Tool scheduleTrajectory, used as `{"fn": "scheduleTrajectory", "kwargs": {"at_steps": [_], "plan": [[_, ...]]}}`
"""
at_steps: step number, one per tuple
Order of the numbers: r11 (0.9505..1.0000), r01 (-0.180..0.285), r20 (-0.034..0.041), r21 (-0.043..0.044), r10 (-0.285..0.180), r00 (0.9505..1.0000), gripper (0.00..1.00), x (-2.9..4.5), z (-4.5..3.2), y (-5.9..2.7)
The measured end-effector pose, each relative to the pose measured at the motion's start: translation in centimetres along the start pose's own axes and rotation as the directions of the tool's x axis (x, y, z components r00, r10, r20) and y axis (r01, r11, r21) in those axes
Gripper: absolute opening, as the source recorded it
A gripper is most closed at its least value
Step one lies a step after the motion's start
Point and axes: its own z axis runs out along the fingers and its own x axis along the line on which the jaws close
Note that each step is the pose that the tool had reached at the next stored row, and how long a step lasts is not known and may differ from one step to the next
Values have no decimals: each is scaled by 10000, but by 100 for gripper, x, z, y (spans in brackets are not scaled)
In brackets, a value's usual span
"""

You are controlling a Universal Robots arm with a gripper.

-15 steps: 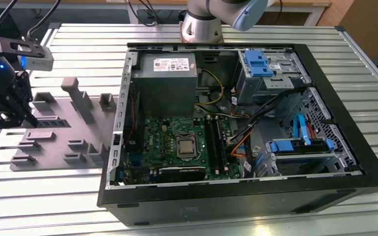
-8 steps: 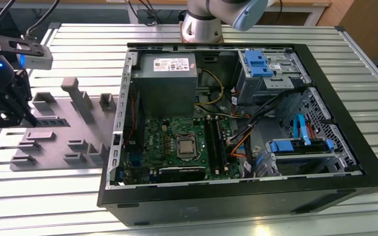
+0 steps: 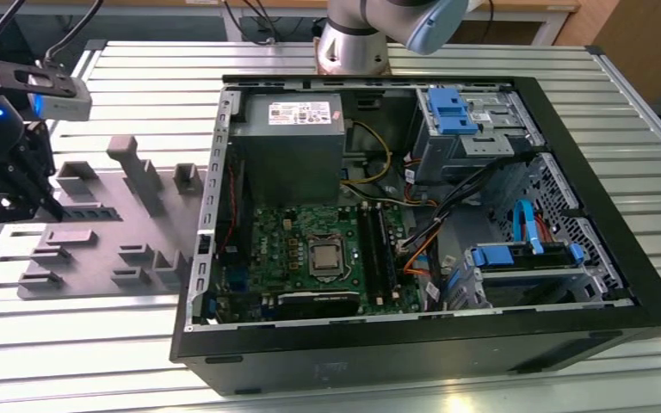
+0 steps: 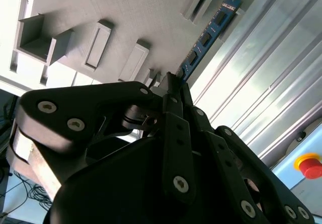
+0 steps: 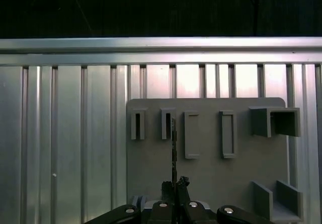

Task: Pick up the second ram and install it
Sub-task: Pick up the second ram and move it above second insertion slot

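Tool (image 4: 171,80) closed narrow near the middle of the second ram (image 4: 209,35). The blue stick lies over the grey holder tray (image 4: 115,12) on the tabletop (image 3: 135,344), at the exterior view's left of the computer case (image 3: 423,340).

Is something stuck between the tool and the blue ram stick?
No, nothing visible is. In both wrist views the tool is closed near the middle of the second ram, at the gray holder tray.
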Motion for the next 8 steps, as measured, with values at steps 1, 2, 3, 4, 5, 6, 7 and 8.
{"fn": "scheduleTrajectory", "kwargs": {"at_steps": [1, 2, 3, 4, 5, 6, 7, 8], "plan": [[10000, 0, 1, 1, 0, 10000, 14, 0, -3, 0], [10000, 0, 1, 1, 0, 10000, 14, 0, -5, 0], [10000, 0, 2, 3, 0, 10000, 14, 0, -7, 0], [10000, 0, 3, 3, 0, 10000, 14, -1, -8, 0], [10000, 0, 2, 2, 0, 10000, 14, -1, -10, 0], [10000, 1, 1, 2, -1, 10000, 14, -1, -12, 0], [10000, 0, 2, 2, 0, 10000, 14, -1, -13, 0], [10000, 0, 2, 3, 0, 10000, 14, -2, -14, 0]]}}
